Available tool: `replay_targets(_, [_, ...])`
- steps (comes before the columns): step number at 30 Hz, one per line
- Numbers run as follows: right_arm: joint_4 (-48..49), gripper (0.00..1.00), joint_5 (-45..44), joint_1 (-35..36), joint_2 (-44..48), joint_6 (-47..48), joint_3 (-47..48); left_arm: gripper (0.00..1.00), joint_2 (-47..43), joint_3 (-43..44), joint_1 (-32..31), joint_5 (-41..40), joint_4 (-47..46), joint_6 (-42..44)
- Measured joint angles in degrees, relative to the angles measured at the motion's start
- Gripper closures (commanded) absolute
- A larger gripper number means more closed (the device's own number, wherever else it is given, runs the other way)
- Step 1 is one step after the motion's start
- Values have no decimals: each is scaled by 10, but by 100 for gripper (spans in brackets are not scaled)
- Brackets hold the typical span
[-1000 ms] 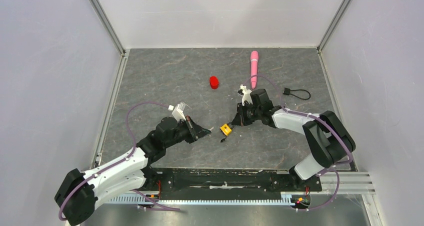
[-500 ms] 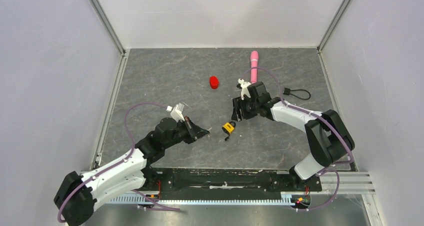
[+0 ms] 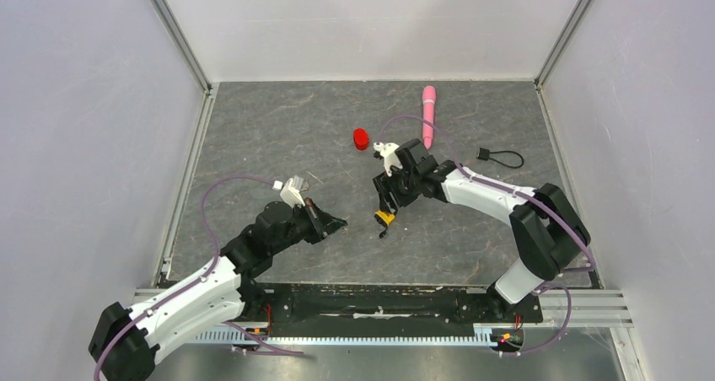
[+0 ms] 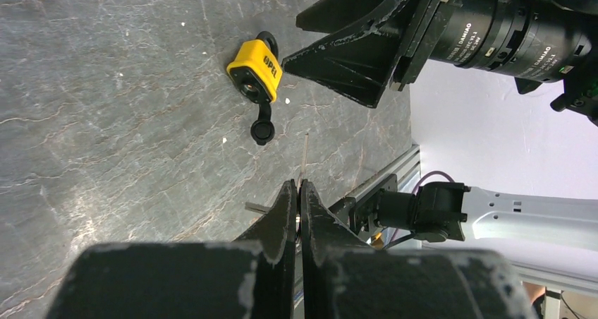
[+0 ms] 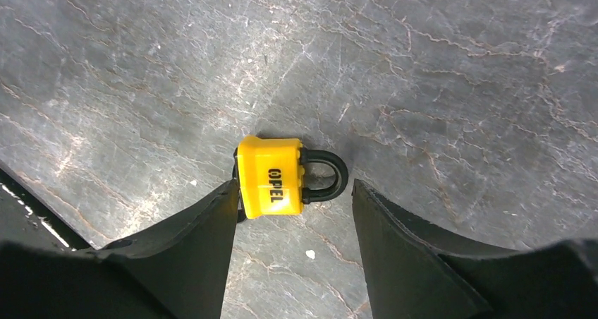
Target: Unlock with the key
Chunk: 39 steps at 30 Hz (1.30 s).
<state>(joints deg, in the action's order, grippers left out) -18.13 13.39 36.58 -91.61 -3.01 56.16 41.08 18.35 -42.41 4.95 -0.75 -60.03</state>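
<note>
The small yellow padlock [image 3: 384, 218] lies flat on the grey table, its black shackle [image 5: 326, 178] pointing right in the right wrist view. A black keyhole cap [image 4: 261, 130] dangles from its base. My right gripper [image 5: 293, 192] hangs open just over it, one finger on each side. Its left finger [image 5: 211, 220] is close to the padlock's base. My left gripper [image 3: 341, 223] is shut a short way to the left of the padlock. The thin key [image 4: 305, 160] sticks out edge-on from between its tips [image 4: 297, 185], pointing toward the padlock [image 4: 255, 70].
A red cap [image 3: 361, 138] and a pink stick [image 3: 429, 115] lie farther back on the table. A black cord with a block end [image 3: 499, 156] lies at the right. Pale walls close in three sides. A metal rail [image 3: 405, 301] runs along the near edge.
My right gripper opened and let go of the padlock, which now rests on the table. It then swung left to stand over the padlock. The left arm drew back slightly, still shut.
</note>
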Motion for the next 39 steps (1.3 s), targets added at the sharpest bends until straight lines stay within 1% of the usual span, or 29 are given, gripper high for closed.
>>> replay_targets(5, [-17, 38, -15, 13, -34, 5, 21, 98, -10, -10, 10, -2, 10, 0])
replay_targets(12, [-41, 38, -55, 36, -76, -18, 73, 98, -11, -17, 17, -3, 16, 0])
replay_targets(27, [-77, 38, -68, 53, -105, -66, 91, 98, -10, -17, 22, -3, 16, 0])
replay_targets(39, [-100, 37, -69, 64, -106, -54, 108, 98, -8, -17, 22, -3, 15, 0])
